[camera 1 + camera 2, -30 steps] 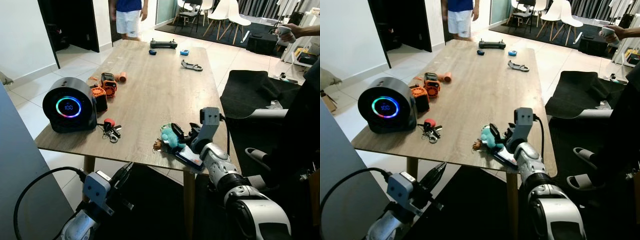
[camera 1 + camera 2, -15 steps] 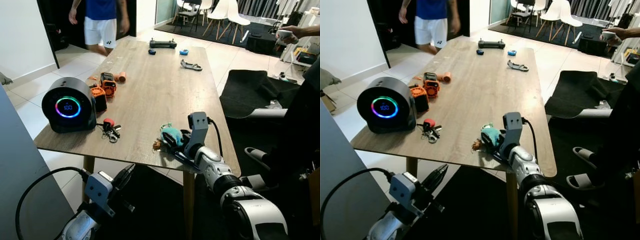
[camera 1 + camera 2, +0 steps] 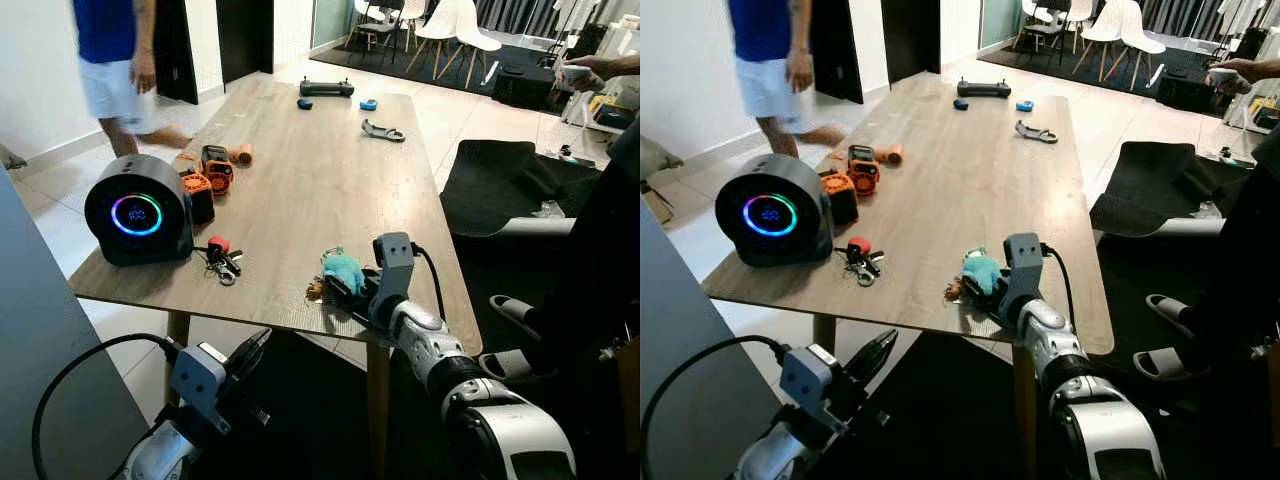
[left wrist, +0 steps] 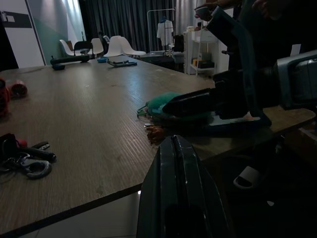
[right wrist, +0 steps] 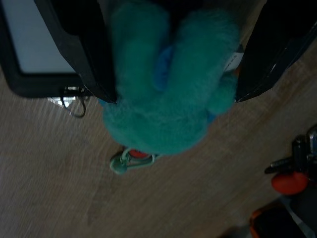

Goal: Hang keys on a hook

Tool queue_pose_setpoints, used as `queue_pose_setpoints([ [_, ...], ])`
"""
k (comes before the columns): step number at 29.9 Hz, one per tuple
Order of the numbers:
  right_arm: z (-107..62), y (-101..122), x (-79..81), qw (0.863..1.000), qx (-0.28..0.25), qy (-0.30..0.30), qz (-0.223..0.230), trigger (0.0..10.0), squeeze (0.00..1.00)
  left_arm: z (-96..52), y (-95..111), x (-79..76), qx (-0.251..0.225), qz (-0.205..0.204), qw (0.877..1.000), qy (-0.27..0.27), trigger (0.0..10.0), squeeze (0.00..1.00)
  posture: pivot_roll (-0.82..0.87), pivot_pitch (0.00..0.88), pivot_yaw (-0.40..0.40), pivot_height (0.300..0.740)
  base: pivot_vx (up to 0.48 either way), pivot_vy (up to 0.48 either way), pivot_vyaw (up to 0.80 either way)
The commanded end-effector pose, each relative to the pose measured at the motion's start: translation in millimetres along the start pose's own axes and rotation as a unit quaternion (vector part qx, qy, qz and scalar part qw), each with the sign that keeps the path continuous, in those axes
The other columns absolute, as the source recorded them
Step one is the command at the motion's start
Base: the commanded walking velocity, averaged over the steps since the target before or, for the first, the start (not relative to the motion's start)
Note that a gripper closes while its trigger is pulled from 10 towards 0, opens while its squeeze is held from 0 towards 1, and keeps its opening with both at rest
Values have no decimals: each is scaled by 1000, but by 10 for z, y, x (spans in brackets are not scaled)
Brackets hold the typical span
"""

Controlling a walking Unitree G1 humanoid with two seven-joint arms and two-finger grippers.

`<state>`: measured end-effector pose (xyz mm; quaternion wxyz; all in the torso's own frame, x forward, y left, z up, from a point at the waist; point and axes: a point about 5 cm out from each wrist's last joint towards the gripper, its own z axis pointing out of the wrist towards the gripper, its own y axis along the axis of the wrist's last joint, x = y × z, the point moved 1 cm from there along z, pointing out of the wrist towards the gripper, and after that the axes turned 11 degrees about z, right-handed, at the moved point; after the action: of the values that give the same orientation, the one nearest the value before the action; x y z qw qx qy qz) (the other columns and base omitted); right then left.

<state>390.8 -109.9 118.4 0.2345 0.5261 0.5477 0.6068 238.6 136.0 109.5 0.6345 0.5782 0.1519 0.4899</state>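
Observation:
A teal plush keychain (image 3: pixel 345 268) with small keys (image 3: pixel 317 291) lies near the front edge of the wooden table (image 3: pixel 320 170). My right gripper (image 3: pixel 341 287) is open around it. The black fingers (image 5: pixel 81 54) stand on either side of the plush (image 5: pixel 163 94), and a green clip (image 5: pixel 130 159) lies just beyond it. A second bunch of keys with a red fob (image 3: pixel 221 259) lies further left on the table. My left gripper (image 3: pixel 254 345) hangs below the table's front edge, its fingers (image 4: pixel 177 168) shut and holding nothing.
A black round speaker with a glowing ring (image 3: pixel 138 212) and orange tools (image 3: pixel 208 172) stand at the table's left. A flat white-screened device (image 5: pixel 34 59) lies under the right gripper. A person (image 3: pixel 115 60) walks past the table's far left. A black mat lies on the floor on the right.
My right gripper has moved down until its fingers straddle the teal plush. The person has walked from the table's far end to its left side.

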Motion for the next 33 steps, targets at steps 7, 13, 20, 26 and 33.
queue_pose_setpoints([
  [7, -63, -154, -102, 999, 30, -22, 1, 10000, 0, 7, 21, -23, -3, -1, 1000, -12, 10000, 0, 89, 91, -66, 740, 0, 0, 0],
  [13, -62, -149, -109, 999, 30, -27, 4, 4824, 0, 7, 16, -21, -1, 1, 1000, -12, 10000, 0, 91, 90, -66, 740, 0, 0, 0],
  [20, -67, -149, -125, 999, 29, -34, 7, 0, 0, 8, 16, -17, 0, 3, 1000, -10, 10000, 0, 92, 92, -67, 740, 0, 0, 0],
  [26, -76, -156, -152, 998, 32, -45, 1, 10000, 0, 12, 15, -14, 0, 3, 1000, -10, 10000, 0, 92, 94, -66, 740, 0, 0, 0],
  [33, -78, -147, -154, 999, 28, -45, 1, 10000, 0, 11, 16, -8, 1, 4, 1000, -9, 10000, 0, 93, 94, -65, 740, 0, 0, 0],
])
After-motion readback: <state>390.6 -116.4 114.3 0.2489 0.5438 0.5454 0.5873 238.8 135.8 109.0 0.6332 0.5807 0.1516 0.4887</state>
